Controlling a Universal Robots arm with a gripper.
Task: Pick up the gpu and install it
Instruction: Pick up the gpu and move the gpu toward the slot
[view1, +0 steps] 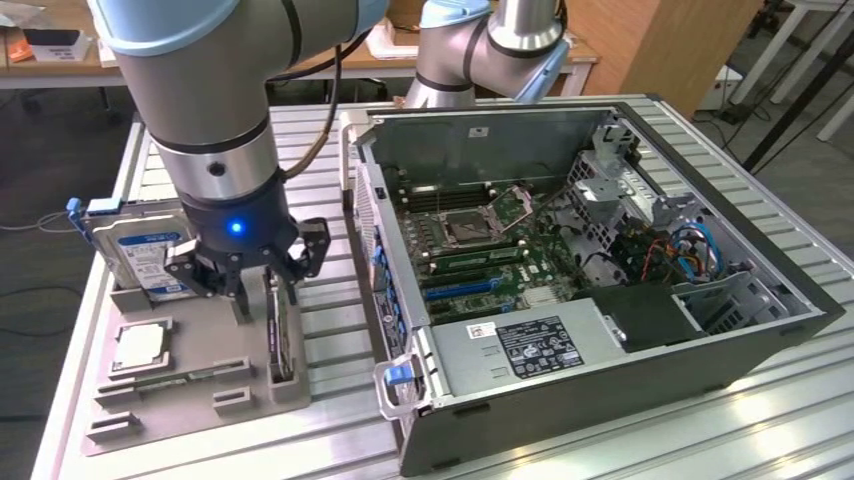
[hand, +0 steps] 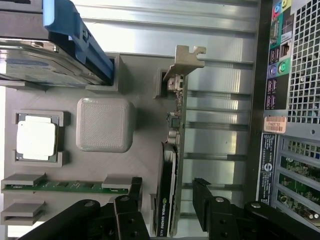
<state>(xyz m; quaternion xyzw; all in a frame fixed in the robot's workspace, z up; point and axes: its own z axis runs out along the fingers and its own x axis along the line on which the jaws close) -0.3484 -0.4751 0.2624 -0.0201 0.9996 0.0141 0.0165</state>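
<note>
In the grey holder tray (hand: 142, 125), at its edge nearest the computer case (view1: 601, 410), the gpu (hand: 172, 150) is standing on its long edge in a narrow slot, its silver bracket (hand: 187, 60) sitting at the far end from the gripper. The gripper (hand: 167, 184) is hanging directly over the card with its 2 black fingers (hand: 202, 200) standing apart, 1 on each side of the board, and a visible gap is showing between each finger and the card, so nothing is being clamped. In the exterior view the gripper (view1: 267, 298) is reaching down to the same slot, its fingertips level with the top of the card (view1: 276, 335). Beside the gpu, a raised square block (hand: 105, 124) is sitting mid-tray, with a CPU (hand: 36, 137) lying flat in a separate pocket and a green memory stick (hand: 65, 186) resting in separate clips. A blue-labelled hard drive (view1: 147, 255) is standing upright at the tray's far end. The case is lying open on the slatted aluminium table (view1: 747, 420), just beside the tray, exposing its motherboard (view1: 481, 240) and power supply (view1: 527, 350).
</note>
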